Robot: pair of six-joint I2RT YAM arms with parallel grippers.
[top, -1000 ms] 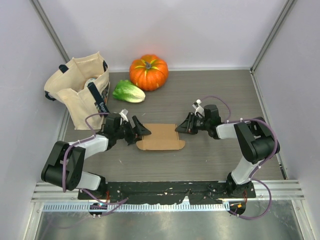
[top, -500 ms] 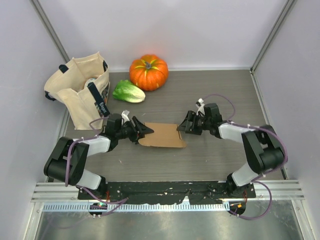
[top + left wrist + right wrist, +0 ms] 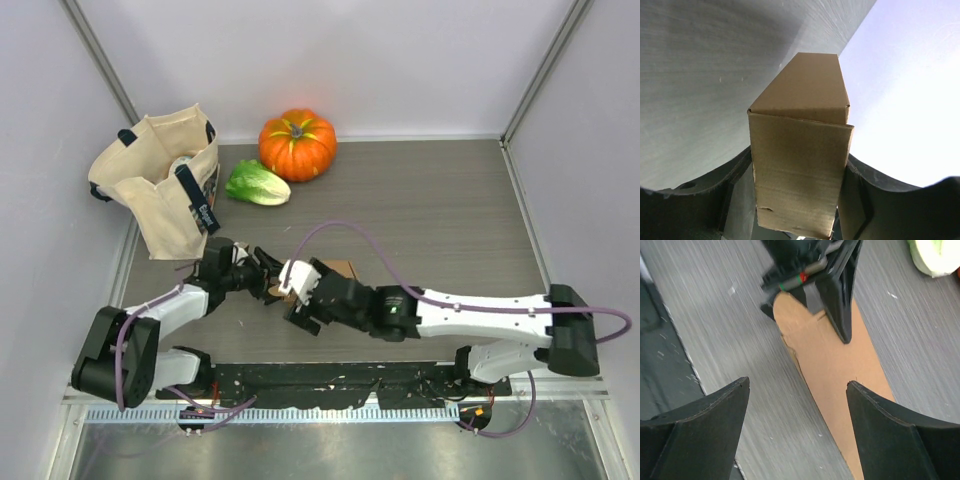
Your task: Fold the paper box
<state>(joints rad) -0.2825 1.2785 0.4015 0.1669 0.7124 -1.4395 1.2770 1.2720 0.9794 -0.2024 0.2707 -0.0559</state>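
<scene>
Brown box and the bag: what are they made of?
The paper box looks like thin, matte tan cardboard: sharp creases and a rough cut edge show. The tote bag seems soft beige cloth, maybe canvas; its sides slump and wrinkle.

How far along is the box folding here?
Well along. The paper box shows several creases and stands as a box shape, an end wall up. The left gripper pinches one end; the right gripper hovers open above it. Folding in and tucking the end flaps remain.
</scene>
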